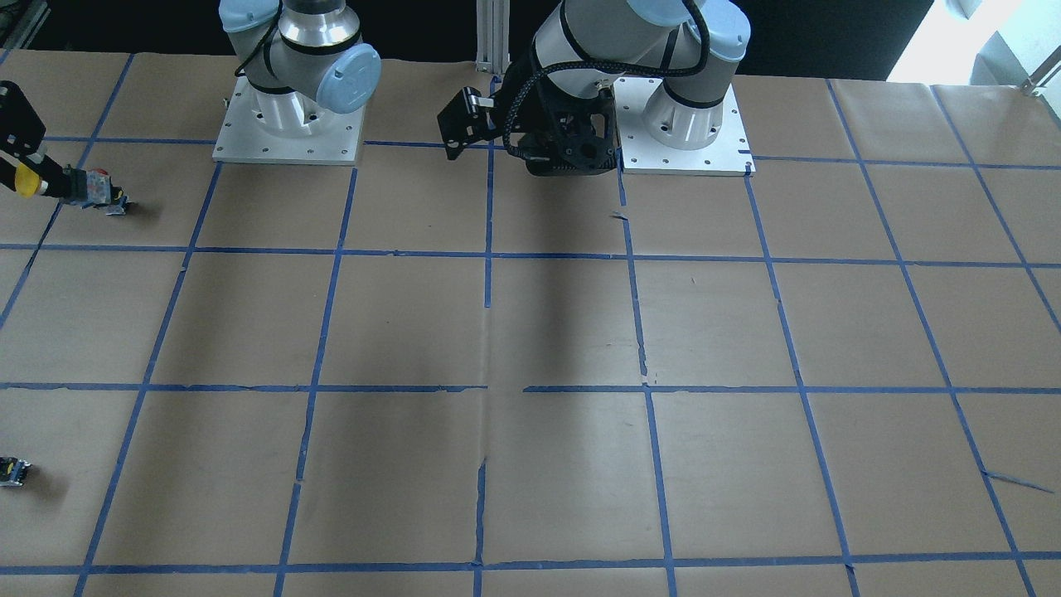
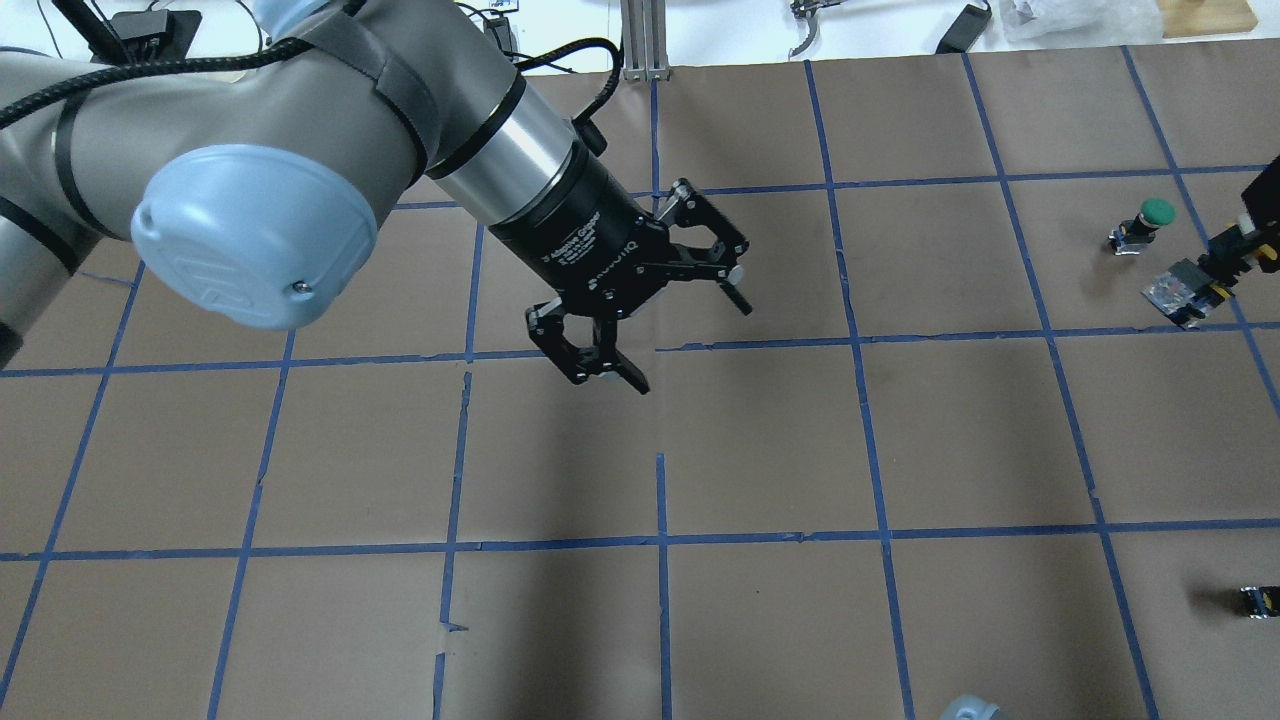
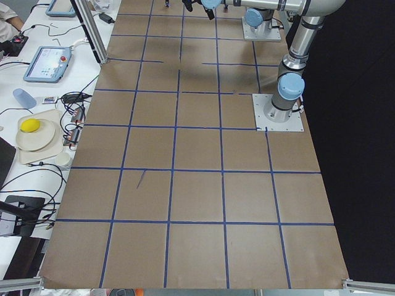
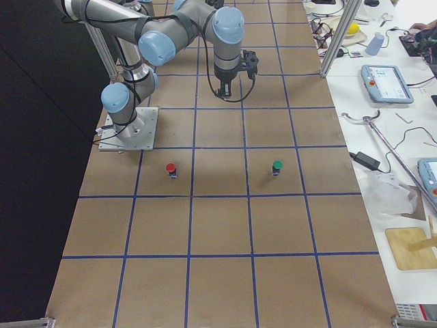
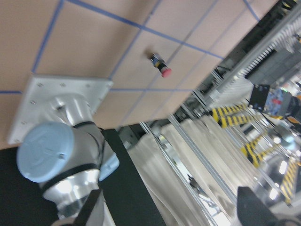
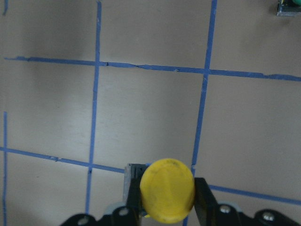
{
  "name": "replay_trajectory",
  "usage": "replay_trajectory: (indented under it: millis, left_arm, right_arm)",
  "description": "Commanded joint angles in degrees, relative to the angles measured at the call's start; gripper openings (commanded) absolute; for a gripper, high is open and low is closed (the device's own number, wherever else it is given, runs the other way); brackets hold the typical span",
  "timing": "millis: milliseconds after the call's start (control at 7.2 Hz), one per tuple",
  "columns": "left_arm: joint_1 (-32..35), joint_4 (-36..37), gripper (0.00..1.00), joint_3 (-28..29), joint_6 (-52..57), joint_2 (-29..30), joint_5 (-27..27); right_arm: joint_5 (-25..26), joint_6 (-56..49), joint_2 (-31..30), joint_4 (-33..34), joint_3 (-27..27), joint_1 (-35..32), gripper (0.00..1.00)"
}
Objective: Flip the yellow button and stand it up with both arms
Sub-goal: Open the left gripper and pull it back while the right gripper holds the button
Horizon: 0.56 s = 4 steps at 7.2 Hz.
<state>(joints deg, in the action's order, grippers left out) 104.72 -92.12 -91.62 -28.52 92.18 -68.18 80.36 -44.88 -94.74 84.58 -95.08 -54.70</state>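
Observation:
The yellow button (image 6: 168, 188) sits between the two fingers of my right gripper (image 6: 168, 209), its round cap facing the wrist camera. In the front view the right gripper (image 1: 51, 184) reaches in at the far left edge. It holds the yellow button (image 1: 25, 181) tilted, with its grey base block pointing away toward the table. In the overhead view the right gripper (image 2: 1238, 252) is at the right edge and the button's base (image 2: 1180, 292) sticks out of it. My left gripper (image 2: 692, 348) is open and empty above the table's middle, also seen in the front view (image 1: 454, 124).
A green button (image 2: 1150, 215) stands close beside the held button. A red button (image 5: 162, 70) lies past the right arm's base plate (image 5: 61, 103). A small dark block with a yellow mark (image 2: 1260, 600) lies near the right edge. Brown paper with a blue tape grid covers the table.

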Motion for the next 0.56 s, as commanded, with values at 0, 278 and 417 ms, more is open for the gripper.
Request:
replay_trajectory:
  millis: [0,278,417]
  left_arm:
    - [-2.30,5.15,1.00,0.04,13.19,-0.43,-14.94]
    - [-3.99,10.82,1.00,-0.66,16.74,-2.26,-15.66]
    - [-4.43,10.64,1.00,-1.97,17.09,-4.19,-15.75]
  right_arm:
    - [2.26,-16.56,-0.96,7.70,-6.67,3.08,0.15]
    - [1.56,-29.06,-1.06,17.56,-12.46,7.57,0.15]
    - [1.99,-37.73,-1.06,23.03,-14.58,7.59,0.15]
